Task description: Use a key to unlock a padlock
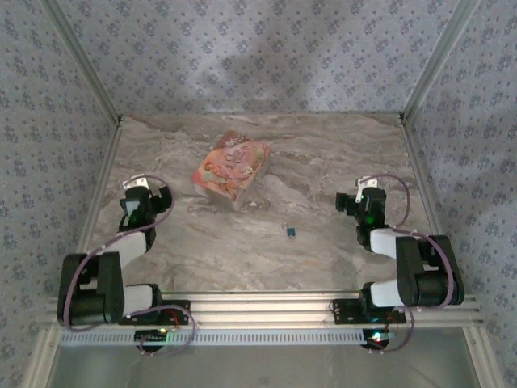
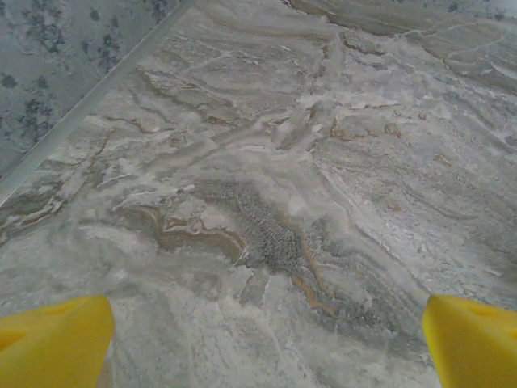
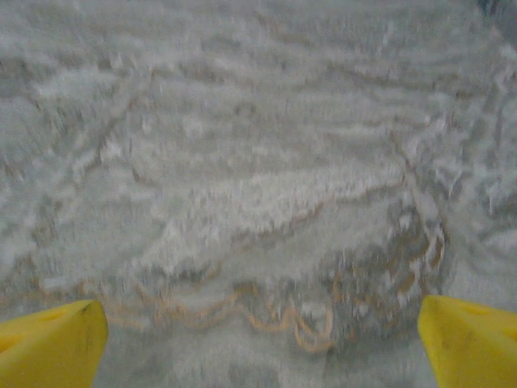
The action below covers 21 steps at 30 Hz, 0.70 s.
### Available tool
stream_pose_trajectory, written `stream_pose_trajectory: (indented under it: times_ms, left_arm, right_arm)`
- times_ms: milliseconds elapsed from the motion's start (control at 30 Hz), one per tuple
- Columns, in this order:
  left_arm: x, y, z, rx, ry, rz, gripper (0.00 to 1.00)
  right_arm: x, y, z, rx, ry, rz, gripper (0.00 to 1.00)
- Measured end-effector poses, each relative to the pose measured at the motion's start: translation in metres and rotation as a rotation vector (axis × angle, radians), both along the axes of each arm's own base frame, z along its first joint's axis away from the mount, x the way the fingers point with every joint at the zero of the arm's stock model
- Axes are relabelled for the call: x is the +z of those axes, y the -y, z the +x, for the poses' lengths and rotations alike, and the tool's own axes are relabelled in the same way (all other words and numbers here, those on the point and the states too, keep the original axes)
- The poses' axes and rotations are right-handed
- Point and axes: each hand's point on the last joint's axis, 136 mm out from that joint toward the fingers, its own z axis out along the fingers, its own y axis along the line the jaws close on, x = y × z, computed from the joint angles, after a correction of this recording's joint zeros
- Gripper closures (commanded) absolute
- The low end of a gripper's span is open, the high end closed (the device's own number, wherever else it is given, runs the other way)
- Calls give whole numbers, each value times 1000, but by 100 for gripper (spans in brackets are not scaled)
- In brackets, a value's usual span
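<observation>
The left fingers (image 2: pixel 52 339) and the right fingers (image 3: pixel 48 343) gaped wide apart over the table (image 1: pixel 339 153); the padlock (image 1: pixel 289 231) lay toward the near edge, clear of both.

I see the table (image 1: pixel 339 162) as grey marble with tan veins. Walls (image 1: pixel 242 48) blue-grey, small floral repeat. Packet (image 1: pixel 231 174), 11 o'clock of table centre, pink-orange print. Padlock (image 1: pixel 289 231), 5 o'clock, tiny, reads dark bluish. Arms (image 1: pixel 105 279) black and white. Left gripper (image 2: pixel 266 347) and right gripper (image 3: pixel 262 343) tips bright yellow.
</observation>
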Motion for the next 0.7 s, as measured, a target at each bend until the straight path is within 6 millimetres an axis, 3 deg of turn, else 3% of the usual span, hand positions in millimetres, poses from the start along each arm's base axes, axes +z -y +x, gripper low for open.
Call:
stream_pose_trajectory:
  times_ms: [67,233,400,700]
  left_arm:
    - [-5,4,4,-37,3,10,2]
    - [-1,13,19,-117,73,24,2]
    - [-30,17,23,-153,18,19,2]
    - [-16,21,36,-174,50,35,2]
  right_arm:
    - [5,5,9,0,59,12,0]
    - [-11,7,16,22,31,34,0]
    - [-2,3,23,37,59,35,0]
    - [-2,0,23,45,59,26,0]
